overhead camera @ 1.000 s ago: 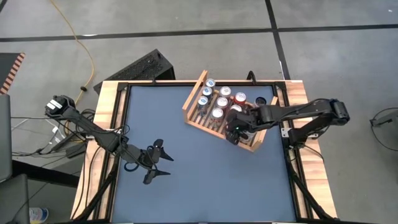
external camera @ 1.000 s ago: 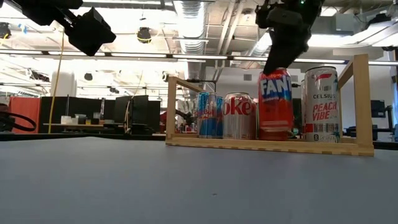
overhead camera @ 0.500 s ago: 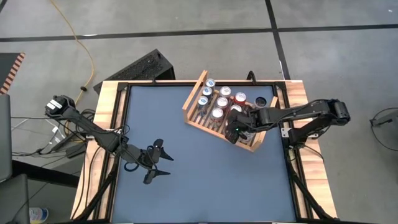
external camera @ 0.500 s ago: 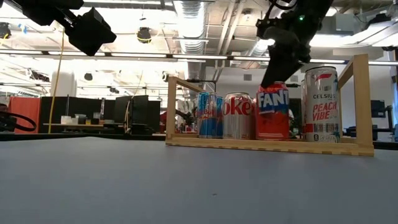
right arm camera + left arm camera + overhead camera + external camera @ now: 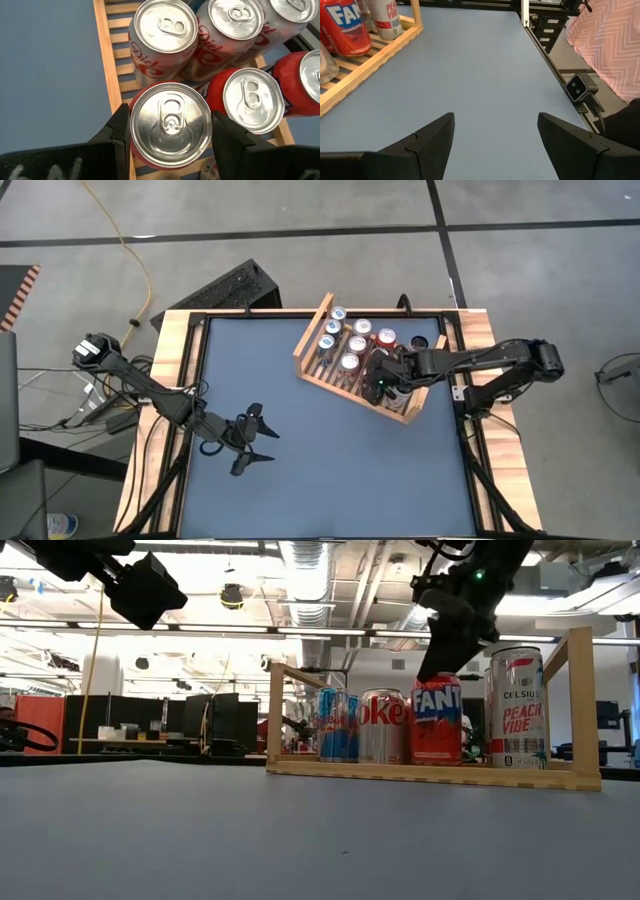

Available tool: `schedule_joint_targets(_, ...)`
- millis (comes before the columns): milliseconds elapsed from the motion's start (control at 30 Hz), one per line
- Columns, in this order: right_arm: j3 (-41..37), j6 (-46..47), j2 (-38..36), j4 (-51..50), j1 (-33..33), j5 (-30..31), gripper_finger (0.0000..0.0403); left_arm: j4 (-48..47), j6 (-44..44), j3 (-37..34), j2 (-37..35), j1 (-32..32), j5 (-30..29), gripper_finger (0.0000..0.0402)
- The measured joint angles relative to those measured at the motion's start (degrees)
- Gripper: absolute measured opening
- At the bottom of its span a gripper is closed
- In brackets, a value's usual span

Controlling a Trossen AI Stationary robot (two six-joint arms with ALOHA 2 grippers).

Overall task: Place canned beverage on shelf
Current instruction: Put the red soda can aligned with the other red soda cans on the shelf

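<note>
Behind the blue-grey counter (image 5: 250, 830) an open workshop with ceiling ducts and strip lights fills the low view, and on the counter's far right part stands the light wooden slatted shelf (image 5: 318, 370) with raised side boards. I have the right gripper (image 5: 170, 131) down over the shelf's near row, its fingers (image 5: 120, 131) set on either side of the red Fanta can (image 5: 437, 723), gripping it just under the silver top. From the low view I judge the can's base to be still a little above the slats, upright, between the silver Diet Coke can (image 5: 385, 726) and the tall white Celsius can (image 5: 516, 708), so I take this as the lowering part of the placing step, with setting down and release still to come. Next I need to lower the can the rest of the way onto the slats, then spread the fingers enough to free it without nudging its 2 close neighbours, then lift straight up. My left gripper (image 5: 252, 437) waits over bare counter well apart from the shelf, fingers (image 5: 427, 141) spread wide and holding nothing.
</note>
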Motion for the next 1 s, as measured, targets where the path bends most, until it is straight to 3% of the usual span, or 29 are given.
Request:
schedule_joint_targets(367, -8.9, 2.7, -5.5, 7.0, -0.4, 0.0, 0.0171, 0.0, -0.1, 0.0, 0.0, 0.0, -0.3, 0.0275)
schedule_joint_targets(1000, -9.0, 2.9, -4.7, 9.6, -1.9, -1.3, 0.0198, 0.3, 0.7, 0.0, 0.0, 0.0, -2.0, 0.0275)
